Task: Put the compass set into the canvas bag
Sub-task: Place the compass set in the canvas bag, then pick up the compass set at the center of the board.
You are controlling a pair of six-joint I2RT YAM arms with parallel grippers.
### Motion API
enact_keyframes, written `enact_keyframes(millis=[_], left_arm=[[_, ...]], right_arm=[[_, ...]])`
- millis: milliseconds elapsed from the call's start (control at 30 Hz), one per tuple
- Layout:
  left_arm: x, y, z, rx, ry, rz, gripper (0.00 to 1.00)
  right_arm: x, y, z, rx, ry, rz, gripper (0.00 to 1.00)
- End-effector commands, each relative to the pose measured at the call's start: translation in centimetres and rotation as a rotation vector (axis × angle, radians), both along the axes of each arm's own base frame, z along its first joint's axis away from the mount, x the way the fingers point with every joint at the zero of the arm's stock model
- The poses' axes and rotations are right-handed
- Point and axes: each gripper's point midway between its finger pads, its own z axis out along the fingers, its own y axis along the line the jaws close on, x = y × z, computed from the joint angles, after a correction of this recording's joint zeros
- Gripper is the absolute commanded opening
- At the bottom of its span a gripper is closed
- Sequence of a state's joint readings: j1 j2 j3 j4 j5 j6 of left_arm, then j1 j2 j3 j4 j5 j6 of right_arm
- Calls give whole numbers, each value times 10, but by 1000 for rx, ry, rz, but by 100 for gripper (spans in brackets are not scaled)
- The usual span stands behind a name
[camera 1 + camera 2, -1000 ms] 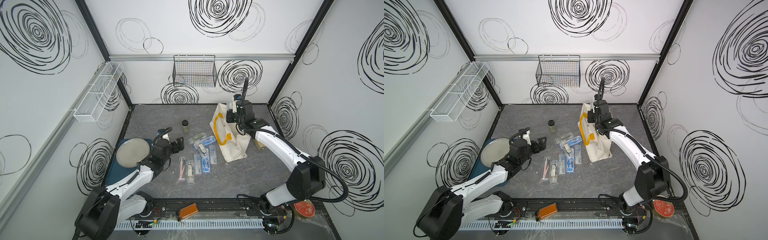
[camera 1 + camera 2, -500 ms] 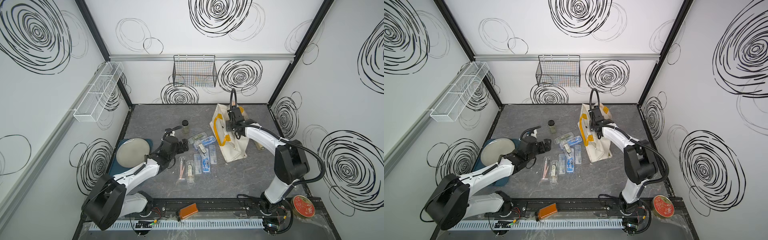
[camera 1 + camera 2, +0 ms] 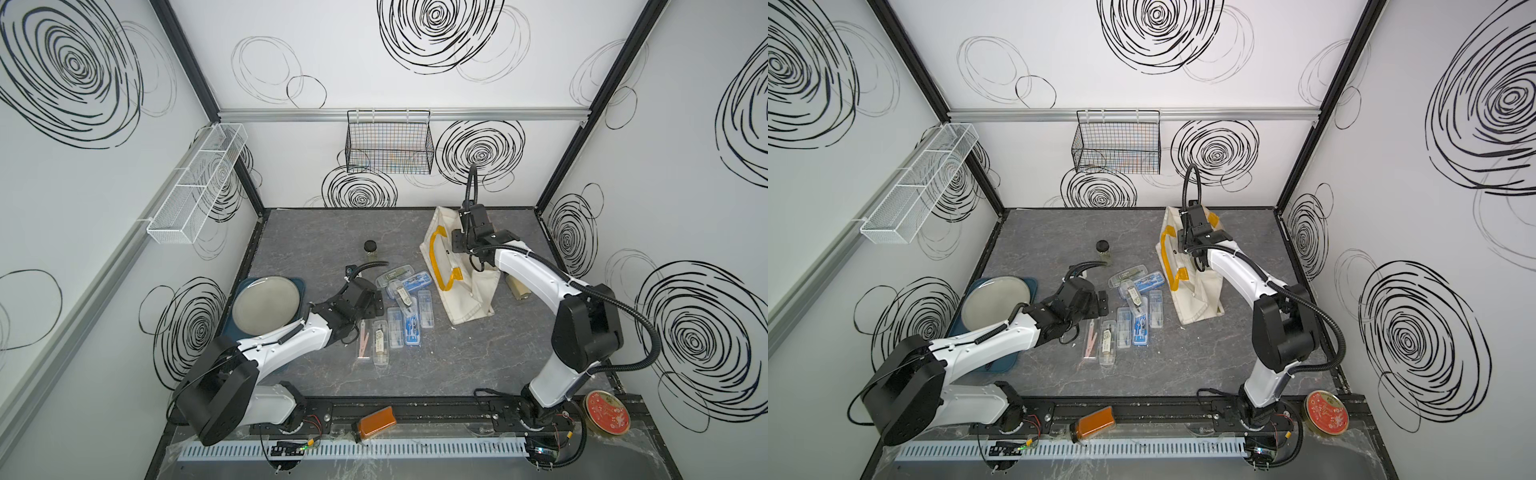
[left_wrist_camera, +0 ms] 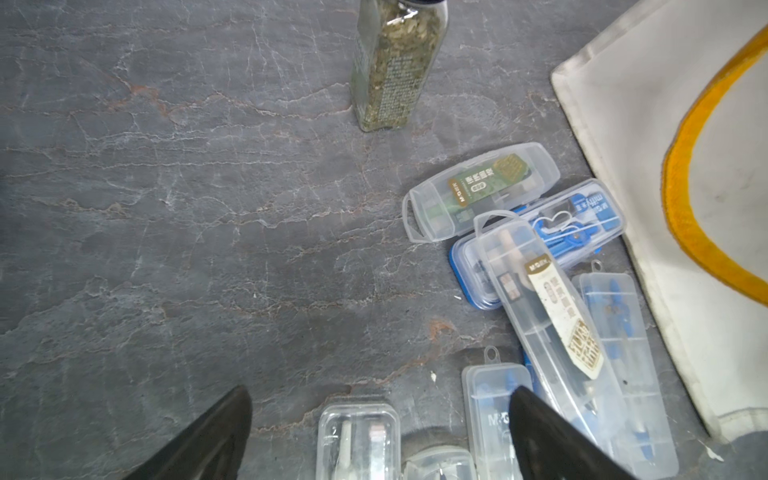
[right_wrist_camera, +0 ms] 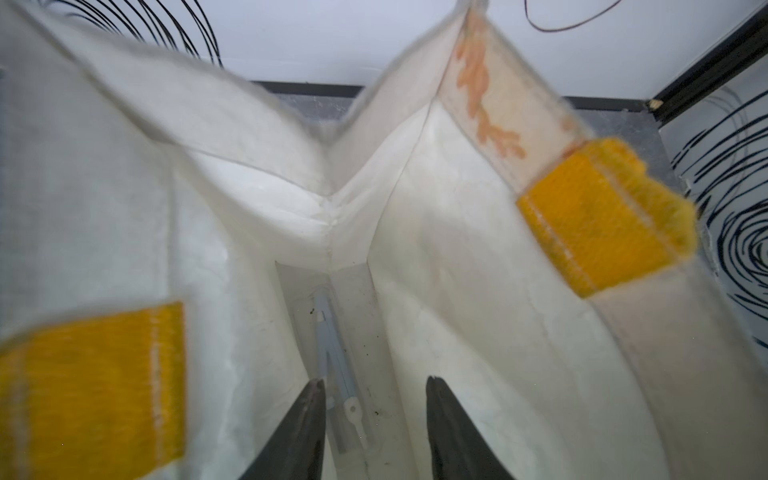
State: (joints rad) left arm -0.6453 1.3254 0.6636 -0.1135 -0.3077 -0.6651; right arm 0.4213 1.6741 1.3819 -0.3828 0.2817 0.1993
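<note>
Blurred canvas bag (image 5: 457, 270) rim, herb jar (image 4: 395, 70) cap cut off, compass set (image 5: 334, 357) partly behind jaws

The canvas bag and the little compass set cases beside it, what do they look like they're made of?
Canvas bag: woven cream fabric, matte; it sags and creases, and stitched seams show in the right wrist view. Handles: yellow-orange woven webbing, by the ribbed texture. Compass set cases: clear, glossy hard plastic, probably; the contents show through and the lids catch highlights.
</note>
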Motion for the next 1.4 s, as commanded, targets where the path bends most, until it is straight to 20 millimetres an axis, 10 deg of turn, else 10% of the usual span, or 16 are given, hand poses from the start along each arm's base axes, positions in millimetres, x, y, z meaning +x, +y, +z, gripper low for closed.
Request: enact_keyframes(millis=[0, 233, 533, 1367], left_arm=[[0, -1, 1, -5, 14, 11, 99], [-25, 7, -26, 5, 102, 32, 99], [-43, 6, -43, -14, 145, 45, 96], [-20, -8, -84, -4, 243, 64, 64]], right_arm=[[-11, 20, 62, 78, -154, 118, 45], [-67, 85, 105, 201, -318, 402, 48], [-109, 164, 75, 206, -260, 637, 50], [-111, 201, 21, 276, -117, 686, 50]])
